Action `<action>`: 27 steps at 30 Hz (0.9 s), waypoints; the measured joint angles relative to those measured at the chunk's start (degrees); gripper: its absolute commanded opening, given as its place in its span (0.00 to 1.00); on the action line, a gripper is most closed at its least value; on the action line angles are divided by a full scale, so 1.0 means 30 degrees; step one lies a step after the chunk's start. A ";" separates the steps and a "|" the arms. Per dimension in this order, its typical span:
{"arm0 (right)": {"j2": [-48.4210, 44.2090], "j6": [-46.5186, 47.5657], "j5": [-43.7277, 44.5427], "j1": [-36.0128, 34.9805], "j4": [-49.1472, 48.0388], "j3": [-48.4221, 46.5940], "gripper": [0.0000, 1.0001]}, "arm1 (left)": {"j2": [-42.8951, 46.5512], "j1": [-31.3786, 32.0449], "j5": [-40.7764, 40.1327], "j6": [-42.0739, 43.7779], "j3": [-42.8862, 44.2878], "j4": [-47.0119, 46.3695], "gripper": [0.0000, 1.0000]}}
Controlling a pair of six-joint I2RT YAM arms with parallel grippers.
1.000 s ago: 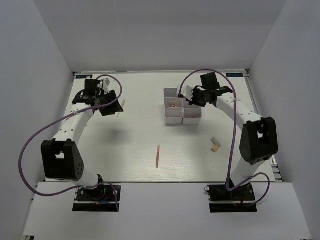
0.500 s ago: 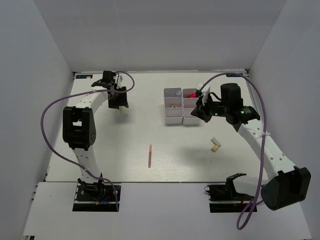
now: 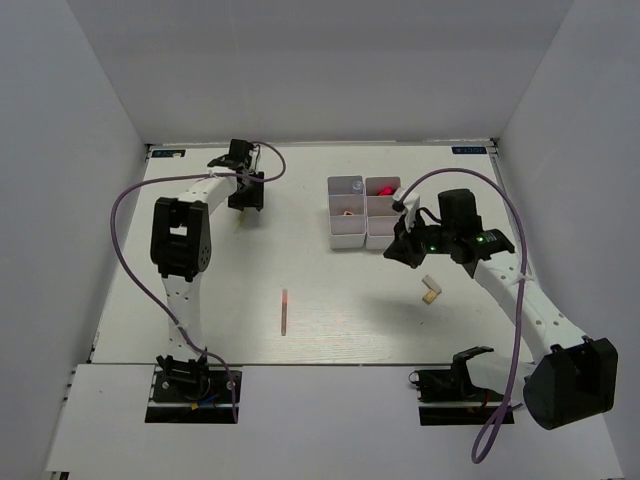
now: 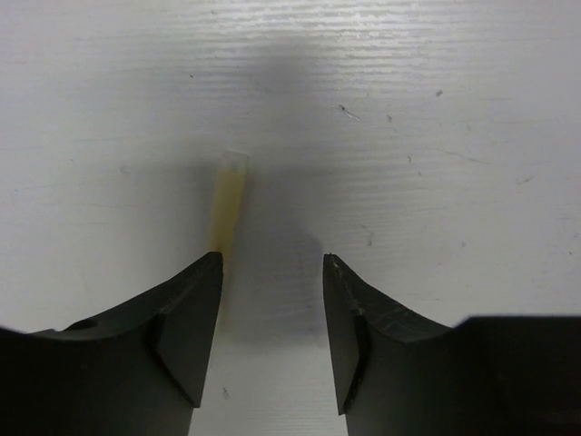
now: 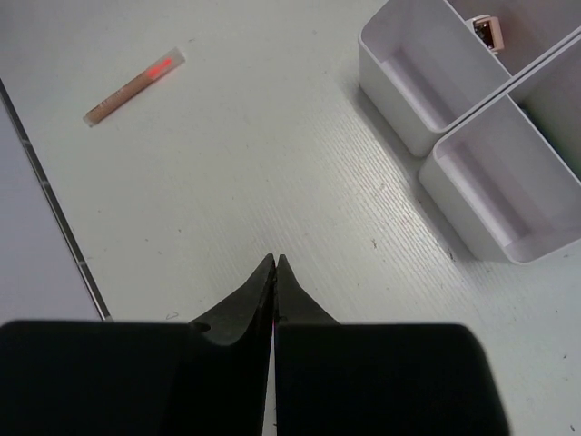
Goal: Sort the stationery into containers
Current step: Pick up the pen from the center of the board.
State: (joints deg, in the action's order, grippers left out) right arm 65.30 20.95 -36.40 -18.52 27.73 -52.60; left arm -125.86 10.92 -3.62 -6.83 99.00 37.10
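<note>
The white organiser [image 3: 347,237] stands at the back middle; it also shows in the right wrist view [image 5: 427,109]. A pink item [image 3: 383,188] and a small tan item [image 3: 347,212] lie in its compartments. A thin orange stick [image 3: 285,311] lies on the table, also in the right wrist view [image 5: 134,88]. A beige block [image 3: 431,290] lies to the right. My left gripper [image 3: 244,200] [image 4: 272,263] is open just above the table, with a pale yellow stick [image 4: 229,200] by its left fingertip. My right gripper [image 3: 396,250] [image 5: 274,260] is shut and empty, just in front of the organiser.
White walls enclose the table on three sides. The table's near edge [image 3: 300,364] runs in front of the arm bases. Purple cables loop from both arms.
The right gripper has drawn back from the organiser toward the near side. The left arm has swung and its gripper sits further right at the back. The orange stick lies further left.
</note>
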 measured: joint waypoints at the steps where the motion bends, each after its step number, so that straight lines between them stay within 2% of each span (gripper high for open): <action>1: 0.0000 -0.0015 -0.0029 0.0051 0.0000 0.0000 0.00 | -0.0066 -0.0029 -0.0124 0.0058 0.0131 0.0044 0.58; 10: -0.0022 -0.0372 -0.0627 0.0539 0.0029 0.0000 0.00 | -0.0495 -0.0248 -0.1341 0.0656 0.0401 0.0277 0.52; 14: -0.0044 -0.0452 -0.0896 0.0765 0.0153 0.0000 0.00 | -0.0495 -0.0240 -0.1705 0.0896 0.0109 0.0525 0.45; 17: -0.0117 -0.0517 -0.1027 0.0933 0.0175 0.0000 0.00 | -0.0495 -0.0211 -0.1858 0.1064 0.0080 0.0590 0.32; 18: -0.0160 -0.0554 -0.1086 0.0991 0.0189 0.0000 0.00 | -0.0495 -0.0153 -0.1960 0.1137 0.0073 0.0634 0.22; 20: -0.0277 -0.0605 -0.1209 0.1078 0.0204 0.0000 0.00 | -0.0495 -0.0022 -0.2273 0.1333 0.0022 0.0750 0.12; 21: -0.0335 -0.0641 -0.1268 0.1144 0.0204 0.0000 0.00 | -0.0488 0.0044 -0.2441 0.1457 0.0007 0.0816 0.02; 24: -0.0444 -0.0772 -0.1457 0.1253 0.0211 0.0000 0.00 | -0.0408 0.0175 -0.2739 0.1457 -0.0160 0.0809 0.00; 25: -0.0474 -0.0809 -0.1501 0.1290 0.0211 0.0000 0.08 | -0.0255 0.0175 -0.2754 0.1413 -0.0372 0.0721 0.00; 26: -0.0503 -0.0867 -0.1530 0.1333 0.0211 0.0000 0.12 | -0.0029 0.0189 -0.2637 0.1319 -0.0736 0.0641 0.00; 27: -0.0532 -0.0874 -0.1581 0.1399 0.0219 0.0000 0.12 | 0.0313 0.0189 -0.2484 0.1217 -0.1260 0.0503 0.00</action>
State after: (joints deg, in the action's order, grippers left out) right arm 63.70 18.33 -41.15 -14.33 28.38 -52.60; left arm -124.92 11.49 -11.07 -3.18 95.22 38.61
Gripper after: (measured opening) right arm 0.094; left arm 0.215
